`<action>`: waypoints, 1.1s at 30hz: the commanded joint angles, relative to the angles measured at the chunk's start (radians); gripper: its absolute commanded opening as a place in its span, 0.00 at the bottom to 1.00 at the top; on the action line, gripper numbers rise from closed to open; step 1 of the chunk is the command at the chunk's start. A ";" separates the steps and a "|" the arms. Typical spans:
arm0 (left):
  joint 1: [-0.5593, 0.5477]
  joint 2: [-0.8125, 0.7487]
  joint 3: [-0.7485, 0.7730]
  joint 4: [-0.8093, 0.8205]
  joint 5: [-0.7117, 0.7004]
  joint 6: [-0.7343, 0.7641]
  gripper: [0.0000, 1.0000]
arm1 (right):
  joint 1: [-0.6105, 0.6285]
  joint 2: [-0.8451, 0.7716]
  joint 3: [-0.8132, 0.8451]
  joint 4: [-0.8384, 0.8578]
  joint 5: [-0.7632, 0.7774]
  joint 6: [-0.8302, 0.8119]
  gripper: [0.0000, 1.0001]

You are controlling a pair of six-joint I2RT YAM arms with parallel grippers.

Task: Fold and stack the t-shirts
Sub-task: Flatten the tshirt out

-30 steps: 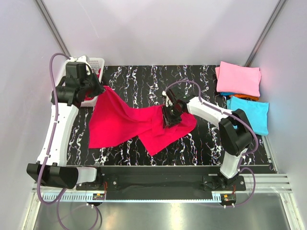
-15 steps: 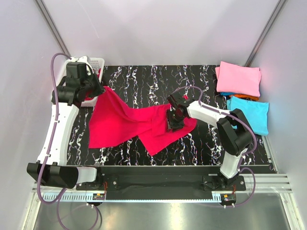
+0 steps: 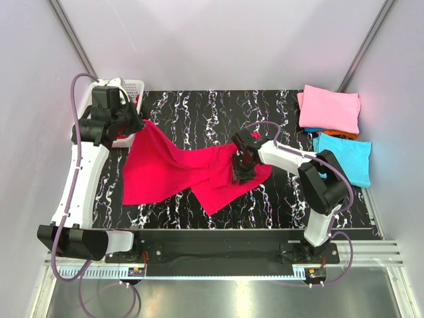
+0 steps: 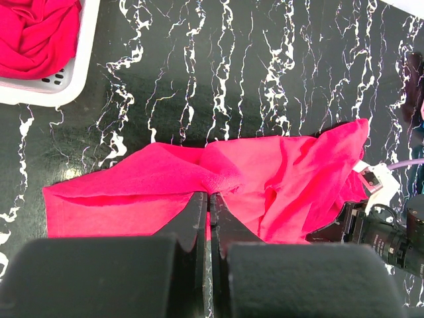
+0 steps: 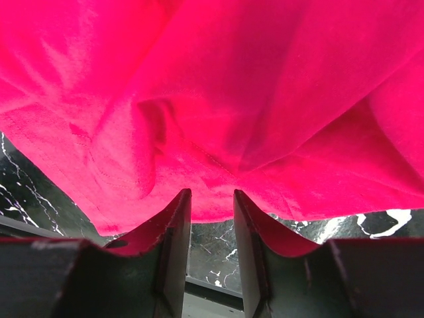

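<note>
Right wrist view: our released right claw [image 5: 211,194] may pinch doubled folds at the 6 o'clock edge of the red t-shirt [image 5: 218,99]; left claw [image 4: 209,196] grips it.

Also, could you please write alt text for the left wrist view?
The left gripper, shut, pinches a crimson t-shirt spread over the black marbled table. A white basket of red cloth sits upper left; the right arm shows lower right.

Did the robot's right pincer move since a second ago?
Yes. The right pincer slid a little to the right over the red t-shirt, toward the folded pink t-shirt, and slightly nearer the arm bases.
</note>
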 commanded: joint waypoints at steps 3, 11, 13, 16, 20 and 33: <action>0.000 -0.019 -0.007 0.029 -0.002 0.023 0.00 | -0.005 0.032 0.011 -0.006 -0.014 0.014 0.38; 0.000 -0.013 -0.002 0.031 -0.005 0.027 0.00 | -0.007 0.065 0.022 0.000 -0.023 0.008 0.36; 0.000 -0.013 -0.001 0.028 -0.005 0.030 0.00 | -0.007 0.076 0.026 0.006 -0.021 0.008 0.34; 0.000 -0.011 0.002 0.026 -0.006 0.032 0.00 | -0.007 0.087 0.043 0.006 -0.017 0.006 0.31; 0.000 -0.011 0.004 0.025 -0.008 0.033 0.00 | -0.007 0.081 0.060 -0.003 -0.001 0.000 0.24; 0.000 -0.016 0.002 0.023 -0.016 0.039 0.00 | -0.007 0.105 0.112 -0.043 0.022 -0.026 0.27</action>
